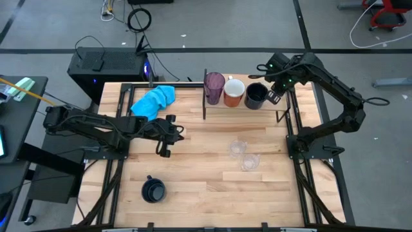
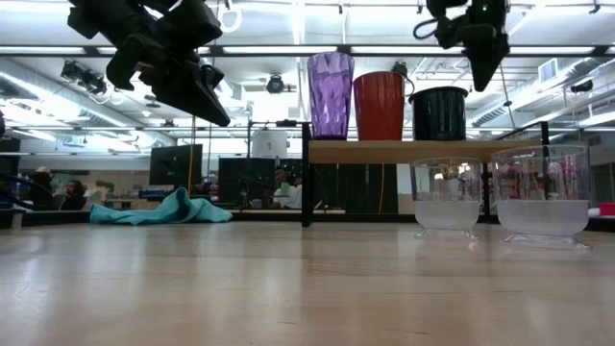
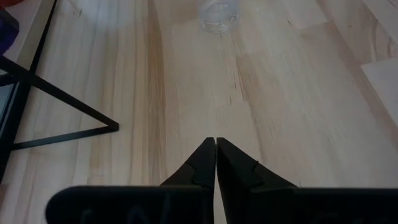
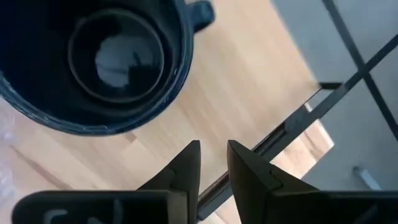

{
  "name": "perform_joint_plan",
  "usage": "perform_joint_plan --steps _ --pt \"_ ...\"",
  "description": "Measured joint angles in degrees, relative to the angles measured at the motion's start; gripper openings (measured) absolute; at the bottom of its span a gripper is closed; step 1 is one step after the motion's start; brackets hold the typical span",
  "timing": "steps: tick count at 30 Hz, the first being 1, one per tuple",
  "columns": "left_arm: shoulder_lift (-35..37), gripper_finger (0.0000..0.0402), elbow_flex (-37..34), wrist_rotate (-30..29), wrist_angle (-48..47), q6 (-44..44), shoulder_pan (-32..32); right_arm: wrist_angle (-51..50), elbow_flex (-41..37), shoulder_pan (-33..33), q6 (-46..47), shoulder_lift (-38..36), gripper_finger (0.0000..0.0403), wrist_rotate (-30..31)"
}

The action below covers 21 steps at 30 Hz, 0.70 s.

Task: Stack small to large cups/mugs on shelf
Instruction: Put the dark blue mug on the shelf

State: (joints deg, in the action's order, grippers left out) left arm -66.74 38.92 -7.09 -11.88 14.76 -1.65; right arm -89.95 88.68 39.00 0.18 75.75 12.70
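Shelf [image 1: 283,103] holds purple tumbler [image 1: 214,86], orange mug [image 1: 234,92], black mug [image 1: 255,96].
Right gripper [image 1: 273,96] jaws slightly parted, empty; left gripper [image 1: 163,136] clenched; second black mug [image 1: 153,191], clear cups [image 1: 243,154] remain on bench.

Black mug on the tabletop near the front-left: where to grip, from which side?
Judging by the high view, the black mug stands upright, mouth open, handle toward the table's back. Probably best: come from above, one finger inside the rim, one outside, opposite the handle. The left gripper is nearest.

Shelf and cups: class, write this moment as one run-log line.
shelf: purple tumbler, orange mug, black mug | right gripper: open beside black mug | left gripper: shut, mid-table
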Motion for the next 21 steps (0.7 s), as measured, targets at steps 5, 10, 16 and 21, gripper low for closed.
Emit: perform_joint_plan --steps 5,10,16,21 --pt "0.0 0.0025 0.0 0.0 0.0 -0.2 0.0 0.0 -4.6 -0.6 -0.2 0.2 0.0087 -2.7" --pt "0.0 0.0016 0.0 0.0 0.0 -0.2 0.0 3.7 -9.6 -0.7 -0.4 0.3 0.0087 -5.0" --pt "0.0 0.0015 0.0 0.0 0.1 -0.2 0.0 10.4 -11.3 -0.6 -1.7 0.3 0.0087 -5.0" --pt "0.0 0.0023 0.0 0.0 0.1 -0.2 0.0 10.8 -11.3 -0.6 -2.8 0.3 0.0087 -5.0"
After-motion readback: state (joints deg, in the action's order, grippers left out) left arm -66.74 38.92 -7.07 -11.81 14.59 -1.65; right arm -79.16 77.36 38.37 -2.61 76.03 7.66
